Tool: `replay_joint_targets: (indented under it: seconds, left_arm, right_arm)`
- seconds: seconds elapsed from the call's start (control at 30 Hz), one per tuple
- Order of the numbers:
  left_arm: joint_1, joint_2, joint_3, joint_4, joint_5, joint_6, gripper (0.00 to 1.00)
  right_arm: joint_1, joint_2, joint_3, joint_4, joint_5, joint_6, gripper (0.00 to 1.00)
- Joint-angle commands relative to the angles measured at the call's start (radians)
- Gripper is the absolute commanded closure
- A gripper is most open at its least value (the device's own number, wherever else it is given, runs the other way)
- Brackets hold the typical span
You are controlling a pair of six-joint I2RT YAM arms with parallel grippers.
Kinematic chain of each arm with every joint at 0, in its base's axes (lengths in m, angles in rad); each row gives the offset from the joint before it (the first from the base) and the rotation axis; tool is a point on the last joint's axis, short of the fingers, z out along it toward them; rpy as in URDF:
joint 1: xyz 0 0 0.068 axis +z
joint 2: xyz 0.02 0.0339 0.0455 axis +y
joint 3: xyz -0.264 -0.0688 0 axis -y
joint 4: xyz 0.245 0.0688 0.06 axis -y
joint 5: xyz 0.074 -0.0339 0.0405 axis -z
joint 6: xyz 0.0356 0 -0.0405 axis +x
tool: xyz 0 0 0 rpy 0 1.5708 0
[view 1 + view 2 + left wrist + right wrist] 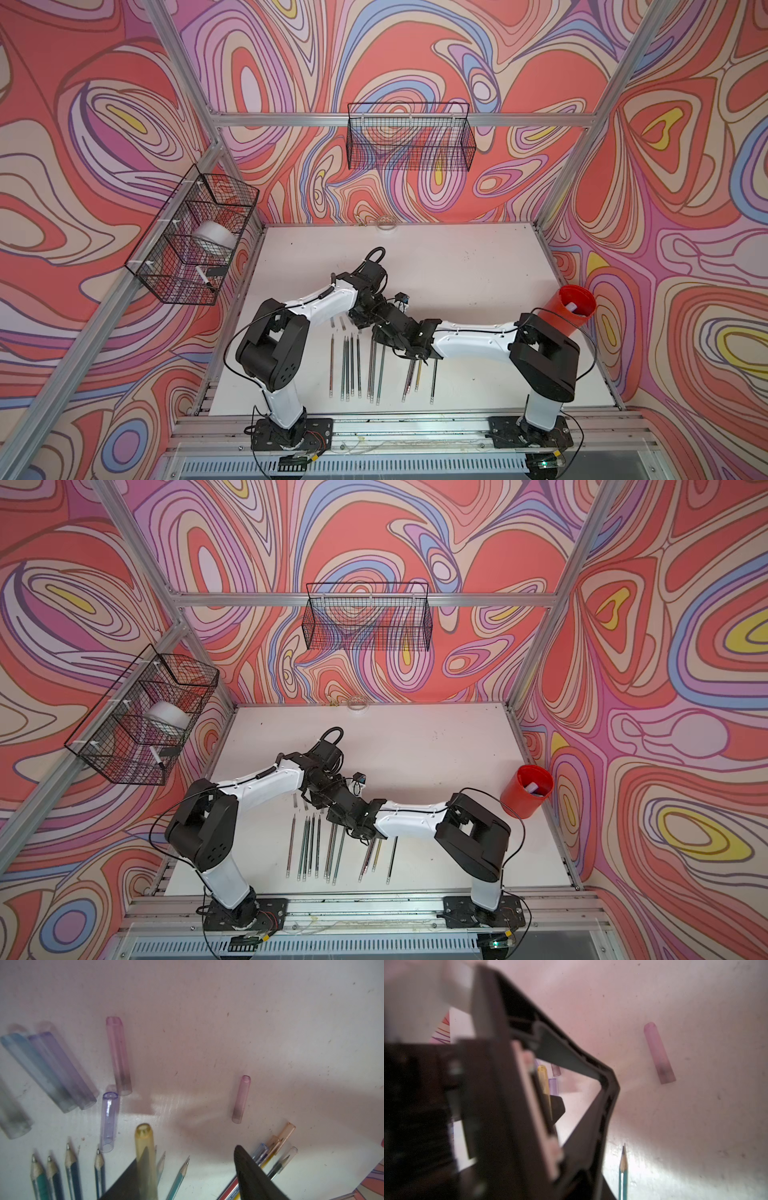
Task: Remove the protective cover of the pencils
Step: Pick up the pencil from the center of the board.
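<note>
Pencils [352, 365] lie in a row on the table [457, 270]; most show bare tips, with loose covers [119, 1055] just beyond them. Four at one end still wear covers [287, 1131]. Left gripper [191, 1153] stands wide, a yellow cover [144, 1142] against one finger. Right gripper [392, 338]: grip cannot be told. Job mostly done, I judge.

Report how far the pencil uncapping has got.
Done: six loose caps lie on the table, beside several bare pencil tips. In hand: a yellow cap sits raised between the left gripper's parted jaws; whether it is off its pencil is unclear. Left: four pencils still wear caps.
</note>
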Motion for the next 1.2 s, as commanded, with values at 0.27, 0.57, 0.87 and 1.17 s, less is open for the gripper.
replay_joint_targets:
  seconds: [0.27,0.57,0.87,1.17]
  left_arm:
    - [0.007,-0.037,-0.027,0.016,0.073,-0.021,0.34]
    - [0.017,-0.067,-0.06,0.034,0.094,-0.033,0.33]
    - [0.028,-0.076,-0.08,0.049,0.115,-0.041,0.32]
    - [0.029,-0.089,-0.084,0.058,0.132,-0.044,0.32]
  right_arm:
    - [-0.024,-0.001,-0.029,0.192,0.028,0.009,0.68]
    - [-0.025,-0.019,-0.121,0.347,0.057,0.032,0.57]
    - [-0.029,-0.048,-0.209,0.505,0.066,0.046,0.53]
    - [-0.03,-0.029,-0.207,0.546,0.042,0.056,0.5]
